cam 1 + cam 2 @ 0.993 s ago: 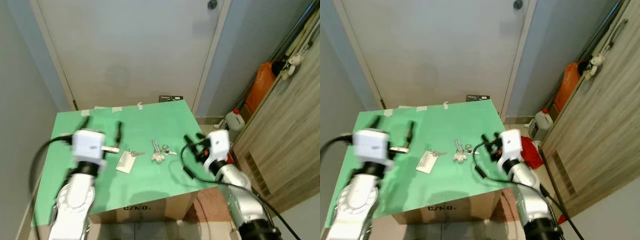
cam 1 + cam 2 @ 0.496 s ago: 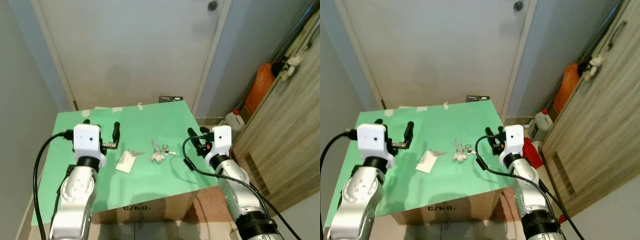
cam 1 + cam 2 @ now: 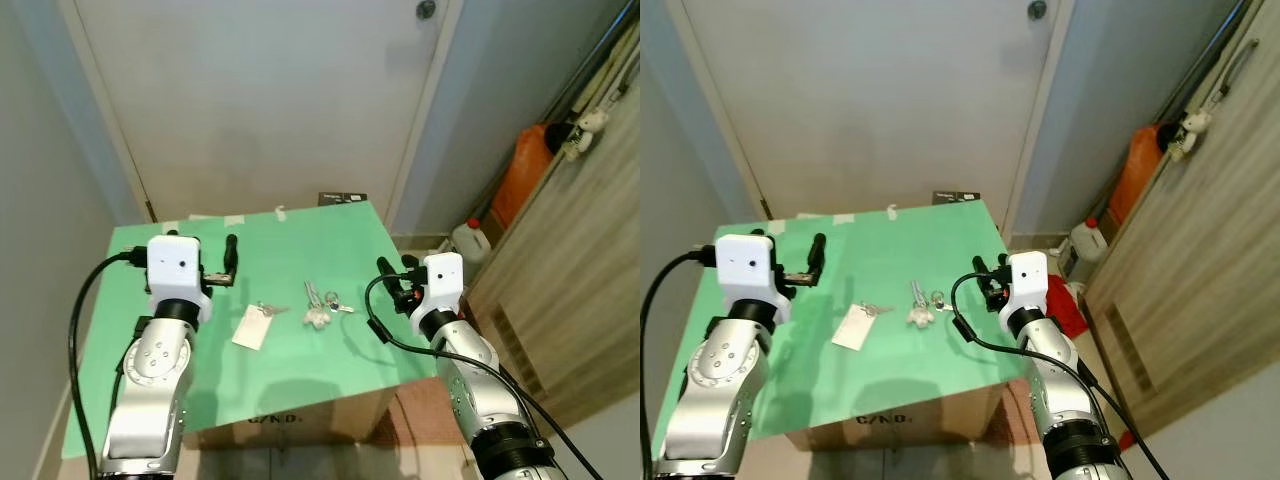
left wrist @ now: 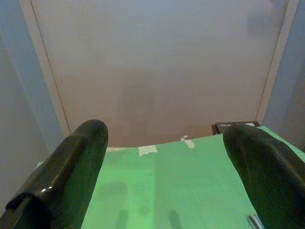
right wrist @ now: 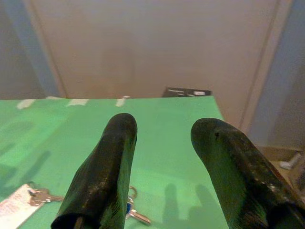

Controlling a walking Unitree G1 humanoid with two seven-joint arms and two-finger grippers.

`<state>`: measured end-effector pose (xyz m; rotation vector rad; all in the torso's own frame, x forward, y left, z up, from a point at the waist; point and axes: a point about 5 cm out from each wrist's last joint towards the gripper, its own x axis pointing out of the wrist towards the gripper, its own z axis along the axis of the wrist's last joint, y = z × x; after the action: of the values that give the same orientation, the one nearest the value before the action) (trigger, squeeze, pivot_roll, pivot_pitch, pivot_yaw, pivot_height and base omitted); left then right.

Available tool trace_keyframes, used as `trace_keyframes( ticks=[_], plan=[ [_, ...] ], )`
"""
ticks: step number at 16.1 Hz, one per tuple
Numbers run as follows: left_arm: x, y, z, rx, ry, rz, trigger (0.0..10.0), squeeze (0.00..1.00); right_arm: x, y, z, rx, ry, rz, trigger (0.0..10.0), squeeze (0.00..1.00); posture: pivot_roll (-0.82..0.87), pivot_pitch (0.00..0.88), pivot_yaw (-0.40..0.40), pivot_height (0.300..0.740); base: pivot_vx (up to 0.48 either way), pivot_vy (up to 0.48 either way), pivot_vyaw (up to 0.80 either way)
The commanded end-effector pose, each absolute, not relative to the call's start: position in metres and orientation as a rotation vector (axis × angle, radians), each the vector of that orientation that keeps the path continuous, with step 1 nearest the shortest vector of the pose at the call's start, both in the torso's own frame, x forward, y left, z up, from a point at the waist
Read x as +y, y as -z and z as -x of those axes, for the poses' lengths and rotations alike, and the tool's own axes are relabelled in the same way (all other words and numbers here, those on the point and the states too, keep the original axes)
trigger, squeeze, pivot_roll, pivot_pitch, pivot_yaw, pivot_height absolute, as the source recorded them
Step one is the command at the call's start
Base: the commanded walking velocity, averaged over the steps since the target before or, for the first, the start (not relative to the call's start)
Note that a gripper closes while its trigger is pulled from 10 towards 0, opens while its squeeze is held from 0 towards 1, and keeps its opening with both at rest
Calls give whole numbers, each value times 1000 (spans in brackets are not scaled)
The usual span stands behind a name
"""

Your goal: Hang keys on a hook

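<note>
A bunch of keys (image 3: 318, 303) lies in the middle of the green table top (image 3: 300, 240). A single key on a white tag (image 3: 253, 323) lies just left of it. My left gripper (image 3: 200, 248) hovers over the left part of the table, behind and left of the tag, open wide with nothing between its fingers (image 4: 71, 176). My right gripper (image 3: 396, 266) hangs at the table's right edge, right of the bunch, open and empty. In the right wrist view, the keys (image 5: 134, 212) lie low between its fingers (image 5: 107, 167).
A closed pale door (image 3: 270, 100) stands behind the table, its knob (image 3: 426, 9) high up. A small black object (image 3: 342, 197) sits at the table's far edge. On the right are a wooden cabinet (image 3: 580, 290), an orange bag (image 3: 520, 170) and a white jug (image 3: 468, 239).
My left arm has settled from a blurred swing, and its gripper now sits slightly farther back from the tagged key. The right gripper has risen a little. The keys have not moved.
</note>
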<state>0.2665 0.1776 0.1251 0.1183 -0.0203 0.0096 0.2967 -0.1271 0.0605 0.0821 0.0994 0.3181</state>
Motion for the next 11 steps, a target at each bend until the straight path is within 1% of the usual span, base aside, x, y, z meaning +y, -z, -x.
trace_keyframes(
  ticks=[1, 3, 8, 9, 10, 11],
  plan=[
    [174, -125, -269, -11, 8, -116, 10000, 0, -125, -64, -299, 84, -332, -76, 10000, 0, 87, 0, -33, 740, 277, 394, 0],
    [173, -123, -270, 0, 16, -132, 10000, 0, -126, -62, -298, 91, -336, -77, 10000, 0, 87, 0, -33, 740, 334, 334, 0],
    [168, -120, -278, 30, 65, -160, 10000, 0, -125, -60, -296, 95, -344, -75, 10000, 0, 82, 0, -31, 740, 474, 0, 0],
    [167, -117, -282, 67, 72, -194, 10000, 0, -128, -60, -296, 96, -344, -75, 10000, 0, 81, 0, -30, 740, 480, 0, 0],
    [166, -115, -284, 89, 77, -210, 10000, 0, -129, -60, -296, 98, -344, -75, 10000, 0, 81, 0, -30, 740, 262, 0, 0],
    [166, -112, -287, 116, 89, -228, 10000, 0, -130, -59, -296, 99, -345, -74, 10000, 0, 80, 0, -28, 740, 0, 0, 0]
  ],
)
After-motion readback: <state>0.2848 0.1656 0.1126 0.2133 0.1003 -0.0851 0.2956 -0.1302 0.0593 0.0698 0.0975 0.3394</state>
